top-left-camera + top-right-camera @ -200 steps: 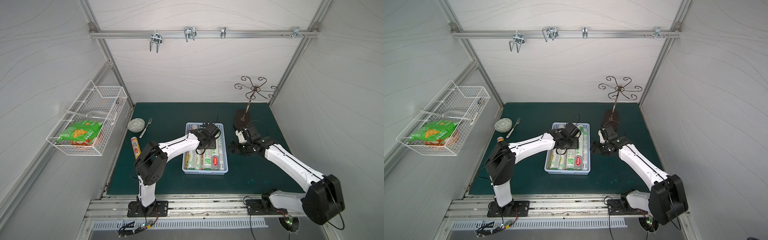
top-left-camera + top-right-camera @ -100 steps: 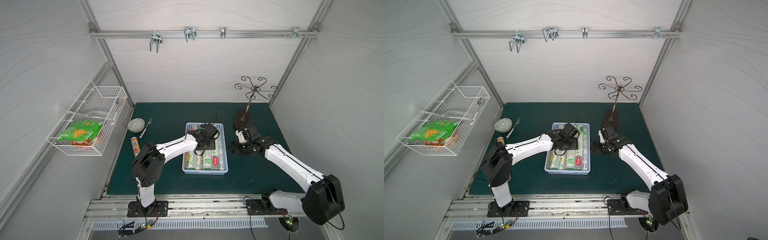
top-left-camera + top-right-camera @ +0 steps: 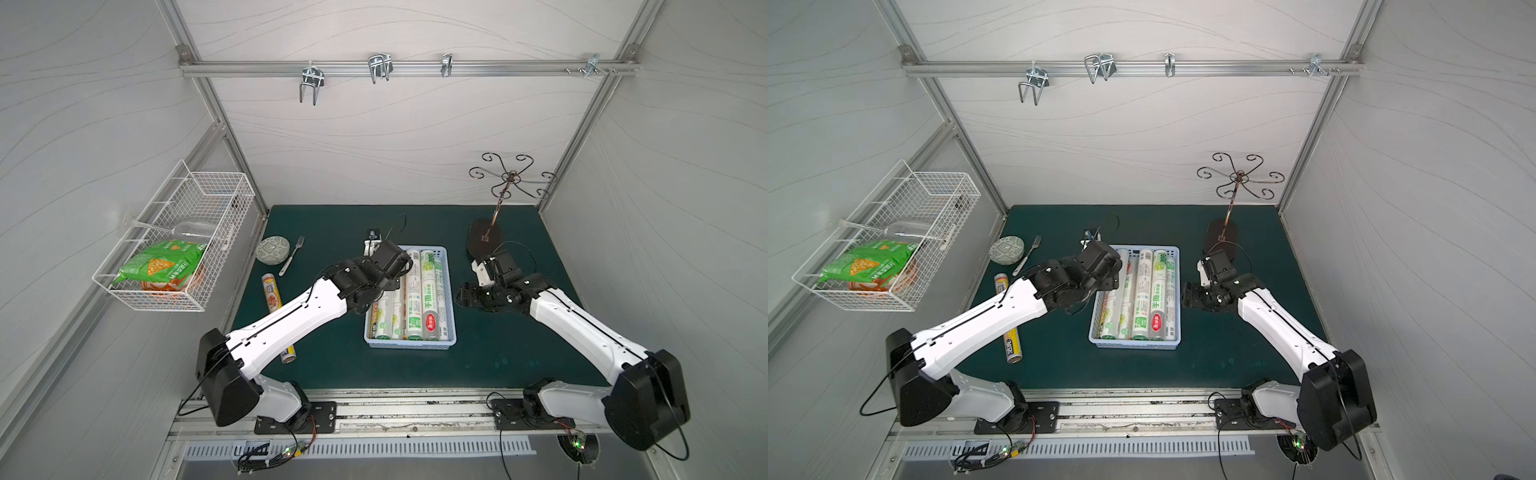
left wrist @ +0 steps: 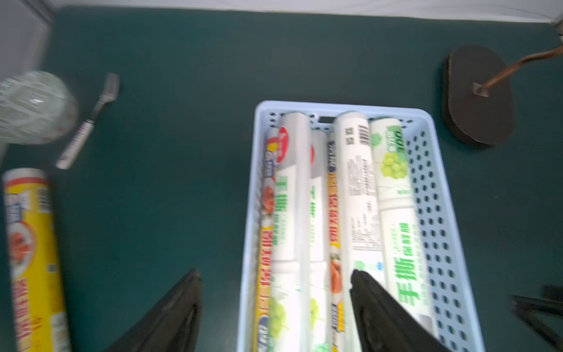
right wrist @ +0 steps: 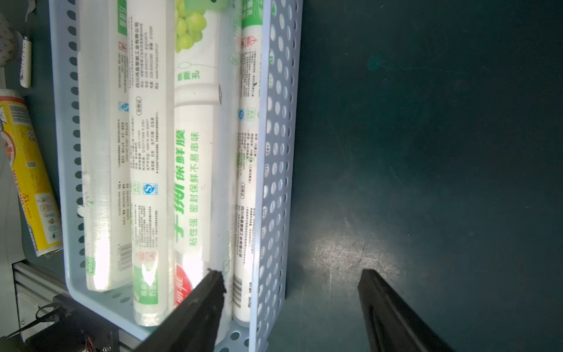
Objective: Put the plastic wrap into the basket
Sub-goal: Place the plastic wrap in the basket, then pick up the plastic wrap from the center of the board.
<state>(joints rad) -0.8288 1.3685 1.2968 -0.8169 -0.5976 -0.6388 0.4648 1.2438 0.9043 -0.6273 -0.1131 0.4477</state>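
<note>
- Several plastic wrap rolls [image 3: 430, 291] are seen laid lengthwise, side by side, inside the basket [image 3: 449, 299].
- One yellow roll [image 3: 271, 291] is seen on the mat [image 3: 498, 361] beside the basket.
- The left gripper [image 4: 274, 274] is spread wide over the basket's edge, with nothing grasped.
- The right gripper [image 5: 291, 272] is spread astride the basket's opposite wall, with nothing grasped.

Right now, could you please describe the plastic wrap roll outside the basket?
Find the light-blue perforated plastic basket on the green mat. Between it and the white wire basket lies a long yellow roll, the only one on bare mat.
</note>
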